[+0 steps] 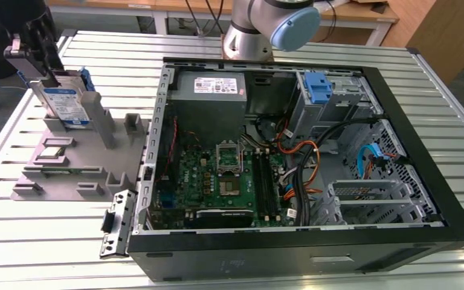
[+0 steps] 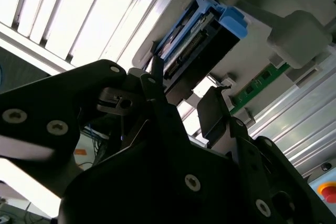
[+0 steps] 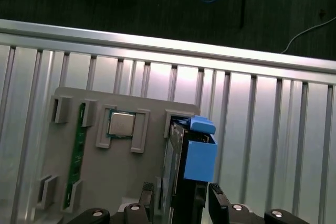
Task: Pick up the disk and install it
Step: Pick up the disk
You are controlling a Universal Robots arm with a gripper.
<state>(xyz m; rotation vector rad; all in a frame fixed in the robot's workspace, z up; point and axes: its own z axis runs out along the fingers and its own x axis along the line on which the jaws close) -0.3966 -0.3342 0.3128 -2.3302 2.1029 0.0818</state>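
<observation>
The disk (image 1: 65,103) stands on edge in a slot of the grey fixture (image 1: 79,160) at the exterior view's left. It is silver with a white-and-blue label and a blue carrier bracket. My gripper (image 1: 52,77) hangs over its top edge. In the first wrist view the disk (image 3: 185,169) lies between the two black fingers (image 3: 147,194), with a small gap at one side. The second wrist view shows the disk (image 2: 195,40) just beyond the gripper (image 2: 184,103), which is open around it.
An open computer case (image 1: 425,181) fills the middle and the exterior view's right, with a motherboard (image 1: 220,178), a grey power supply (image 1: 209,89), a blue bracket (image 1: 318,88) in the drive bay and loose cables. The fixture also holds a processor chip (image 3: 122,124) and a green memory stick (image 3: 81,145). The arm's base (image 1: 260,27) stands behind the case.
</observation>
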